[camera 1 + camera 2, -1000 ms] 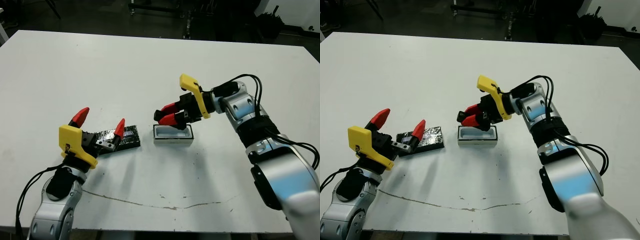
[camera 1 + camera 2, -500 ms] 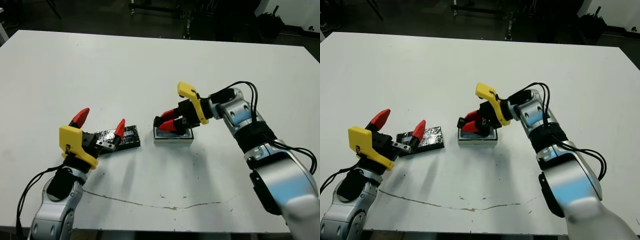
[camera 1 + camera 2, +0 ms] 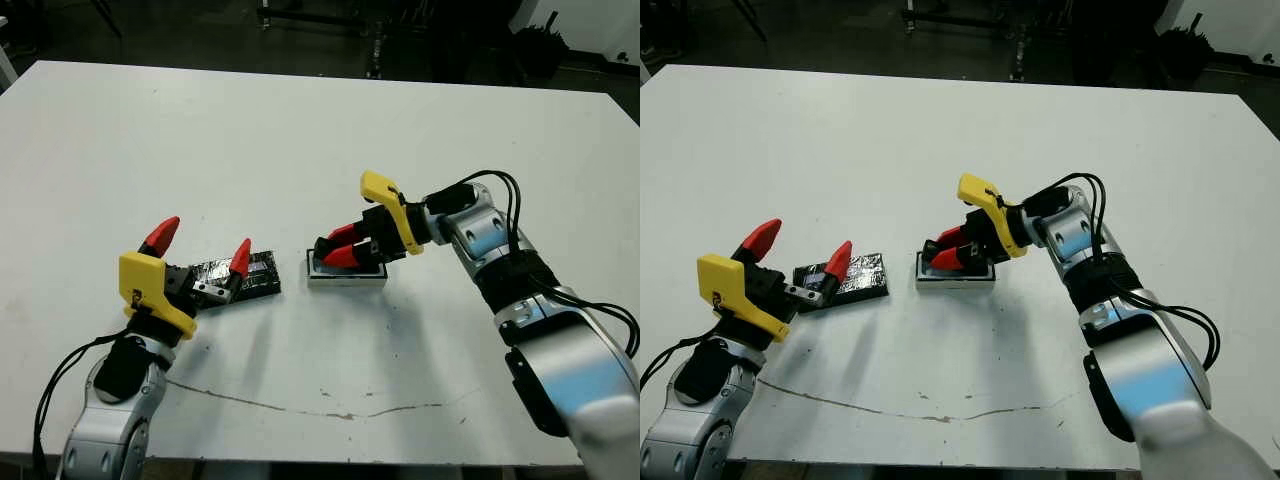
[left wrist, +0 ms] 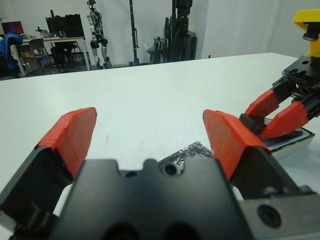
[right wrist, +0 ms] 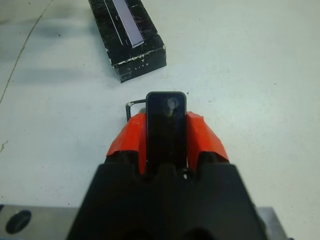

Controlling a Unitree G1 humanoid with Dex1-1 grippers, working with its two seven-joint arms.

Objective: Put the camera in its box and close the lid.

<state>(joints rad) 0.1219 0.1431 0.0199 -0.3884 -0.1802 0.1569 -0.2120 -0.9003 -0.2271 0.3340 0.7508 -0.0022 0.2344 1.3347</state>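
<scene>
Right end effector [image 3: 340, 250] is lowering onto the box [image 3: 346, 275] since a second ago, carrying the camera [image 5: 165, 130] down with it.

Its red-tipped fingers are closing tightly on the slim black camera, which is pinched between them, and their tips are now sitting right over the box's white lining; whether the camera is already touching the lining cannot be told. Left of the box, the left end effector [image 3: 200, 247] is hovering with its fingers spread wide and gripping nothing, one tip just above the lid [image 3: 240, 277], which is lying flat on the white worktop [image 3: 300, 130] near the box but apart from it. Judging by this, insertion is under way; releasing the camera, then fetching and seating the lid, is all left.
</scene>
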